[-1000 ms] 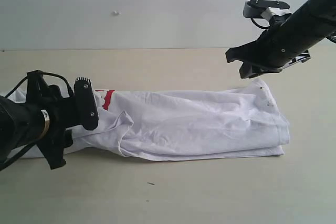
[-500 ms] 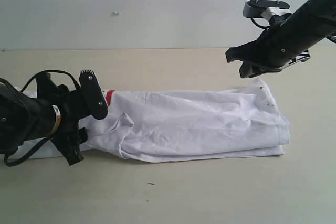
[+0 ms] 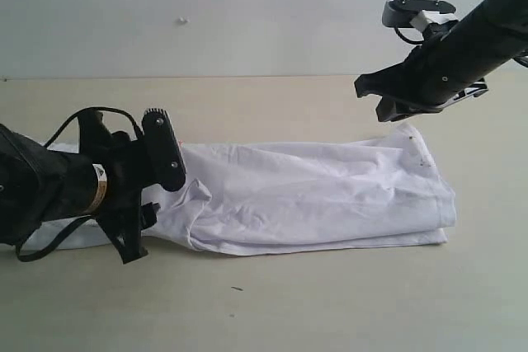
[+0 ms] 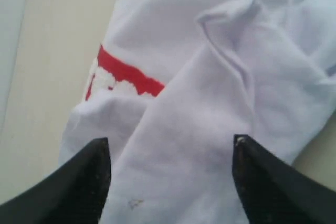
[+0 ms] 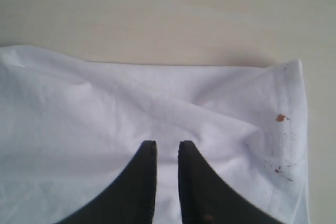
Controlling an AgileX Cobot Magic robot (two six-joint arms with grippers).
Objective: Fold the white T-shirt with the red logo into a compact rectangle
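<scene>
The white T-shirt (image 3: 313, 195) lies on the worktop (image 3: 330, 302) as a long, rumpled band that runs from left to right across the middle of the scene, folded over on itself, with its right end squared off in stacked layers. The red logo (image 4: 123, 74) shows only as a short strip of red edging with fuzzy white inside it, half tucked under a fold at the shirt's left end (the exterior view has it almost wholly behind the arm). The left gripper (image 3: 153, 195) hangs over that left end with its jaws spread wide; in the left wrist view a raised ridge of white cloth lies between the two dark tips (image 4: 169, 142), and nothing is pinched. The right gripper (image 3: 373, 98) hovers clear of the fabric, above the far right corner of the shirt, its jaws drawn almost together with only a thin slit between them (image 5: 167, 148) and nothing in them. Below it the cloth carries a few small brown specks (image 5: 281, 118) near the right edge.
</scene>
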